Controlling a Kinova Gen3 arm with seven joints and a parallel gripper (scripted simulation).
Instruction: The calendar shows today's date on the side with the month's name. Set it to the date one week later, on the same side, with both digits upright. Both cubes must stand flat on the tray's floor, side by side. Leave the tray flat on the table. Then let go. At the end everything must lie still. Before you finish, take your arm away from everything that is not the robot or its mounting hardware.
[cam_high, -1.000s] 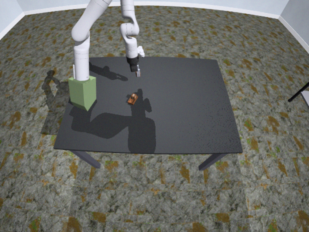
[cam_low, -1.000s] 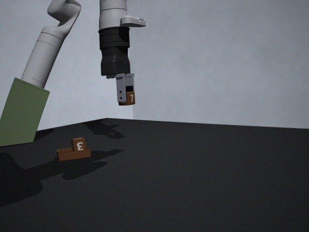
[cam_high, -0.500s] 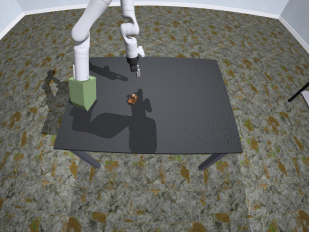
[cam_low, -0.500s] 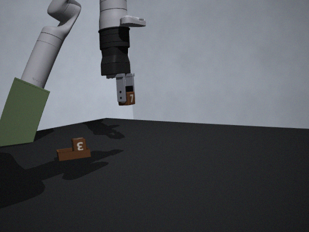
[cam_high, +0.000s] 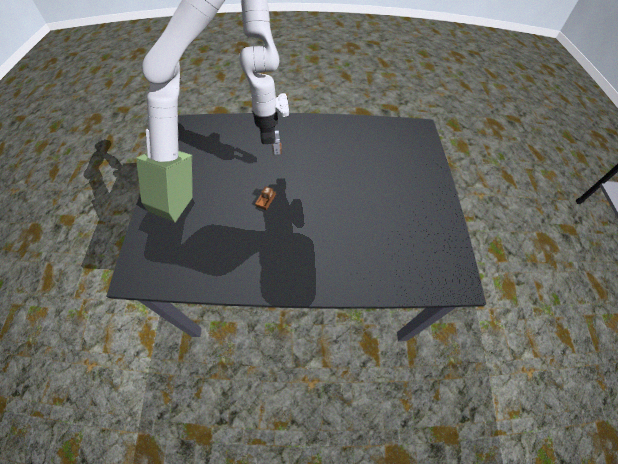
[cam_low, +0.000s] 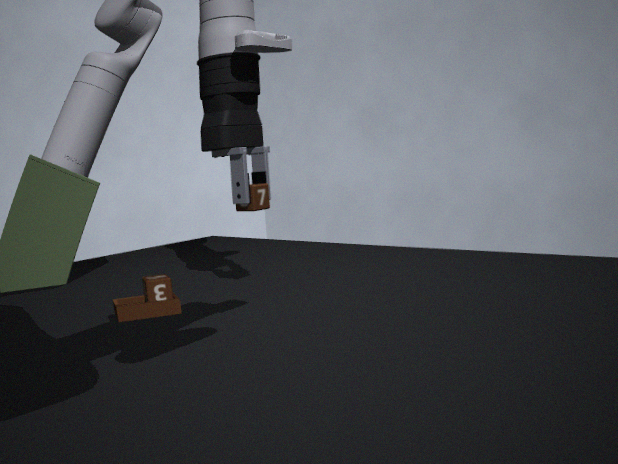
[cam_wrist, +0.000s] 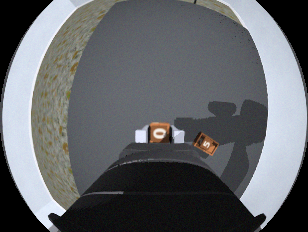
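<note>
I have the brown wooden-looking cube (cam_high: 280, 148) (cam_low: 261, 197) (cam_wrist: 160, 131) pinched in the gripper (cam_high: 277, 146) (cam_low: 254, 199) (cam_wrist: 159, 131), fingers partly open at its width, above the table; its 7 reads upright in the exterior view. I judge it light, stiff, perhaps slippery; opposite flat faces suit my grip. From overhead, the open reddish-brown tray (cam_high: 261, 206) (cam_low: 145, 312) (cam_wrist: 217, 146) lies around six-thirty from it, long axis one-to-seven o'clock; the second brown cube (cam_high: 268, 192) (cam_low: 159, 289) (cam_wrist: 207, 144) occupies its one-o'clock end, 3 upside down.
</note>
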